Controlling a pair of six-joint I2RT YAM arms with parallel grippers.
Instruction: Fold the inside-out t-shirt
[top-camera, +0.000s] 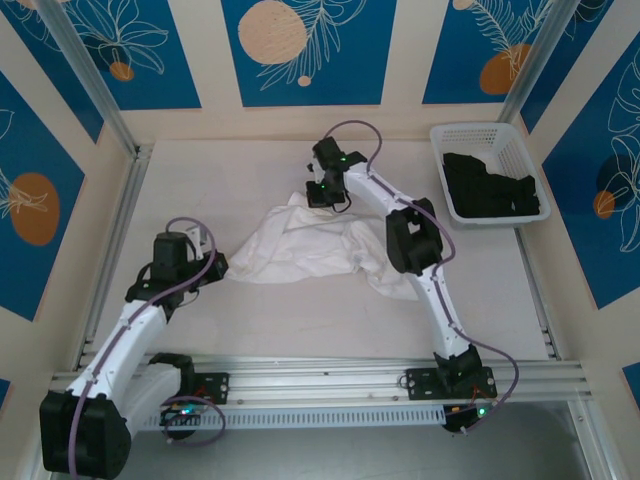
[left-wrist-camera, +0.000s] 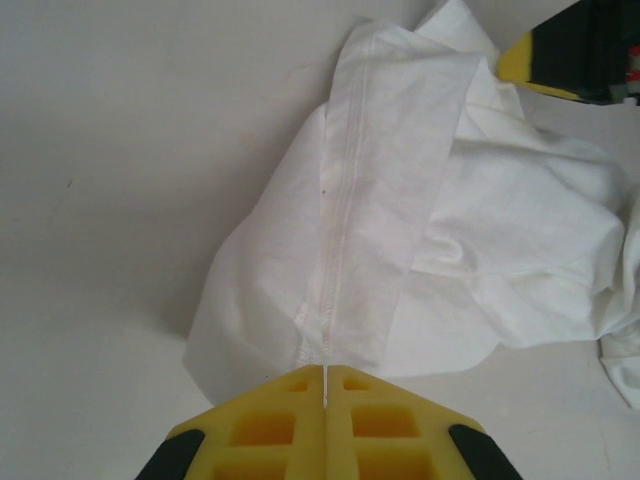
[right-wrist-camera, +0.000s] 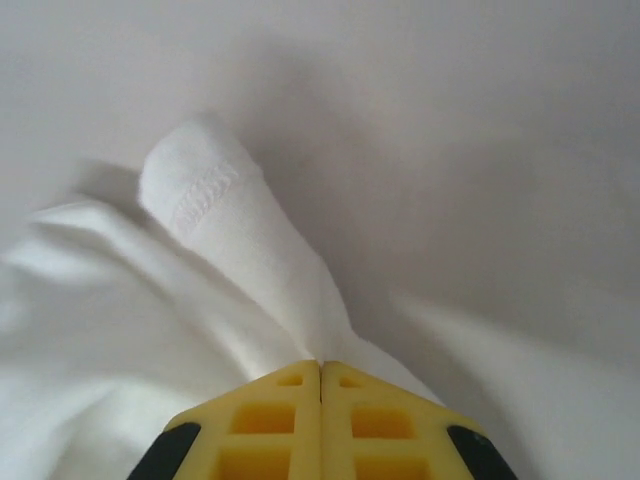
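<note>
Shirt (top-camera: 300, 250) lies crumpled mid-worktop (top-camera: 300, 335), well left of basket (top-camera: 475, 128) w/ black garment (top-camera: 490, 185). L tool (left-wrist-camera: 325, 375) is clenched on a seam edge at the shirt's end farthest from basket. R tool (right-wrist-camera: 320, 368) is clenched on a stitched hem fold at the far peak. Likely a spreading step: draw tools apart evenly, lift a bit, keep cloth taut, no yanking. Long axis runs roughly toward/away from basket. Collar direction: can't tell.

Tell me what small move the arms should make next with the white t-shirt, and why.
Probably draw the two grippers apart to stretch the cloth. The left gripper and right gripper each have jaws shut on the white t-shirt, which lies bunched and wrinkled between them.
</note>
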